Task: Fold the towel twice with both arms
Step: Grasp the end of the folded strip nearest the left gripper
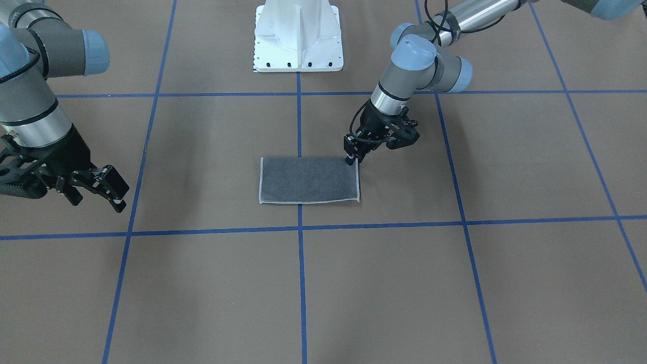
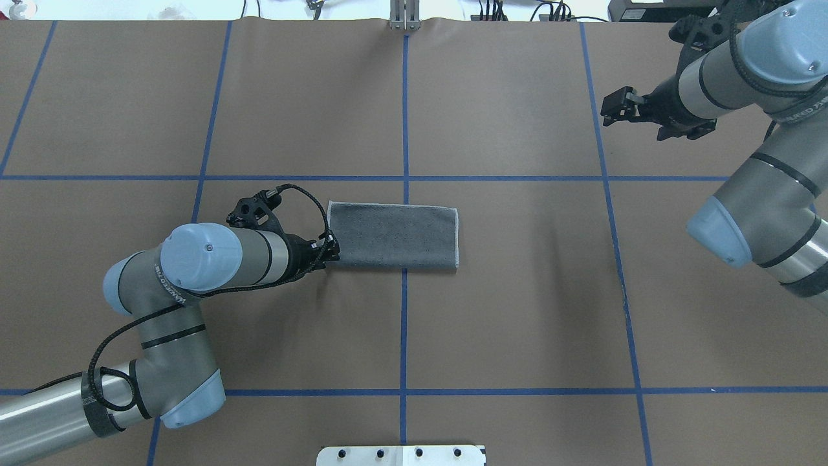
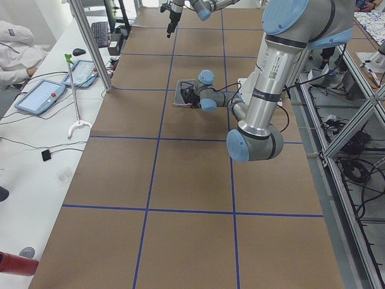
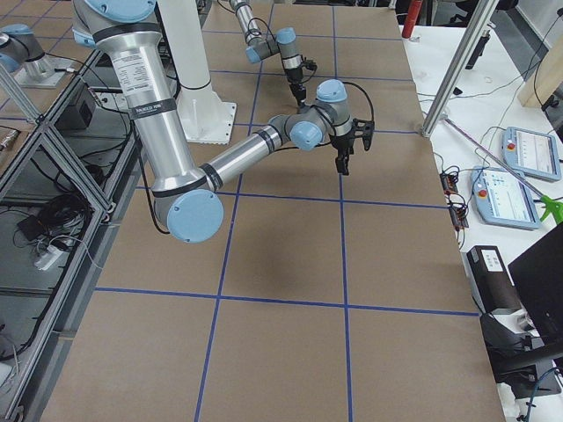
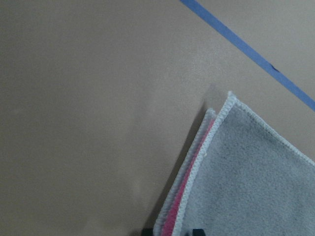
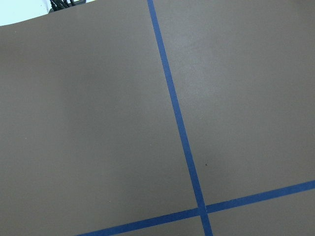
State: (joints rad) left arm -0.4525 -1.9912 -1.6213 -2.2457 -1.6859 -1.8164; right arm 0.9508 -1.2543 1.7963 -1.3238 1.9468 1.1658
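1 fold looks done: the towel (image 2: 394, 234) lies flat, a grey rectangle, mid-worktop (image 2: 517, 310). Your left gripper (image 1: 352, 162) is at its corner, fingers (image 1: 350, 154) narrowed; I cannot tell if they grip. Your right gripper (image 1: 97, 198) hangs released, well apart. Fold 2 needs it at the towel.
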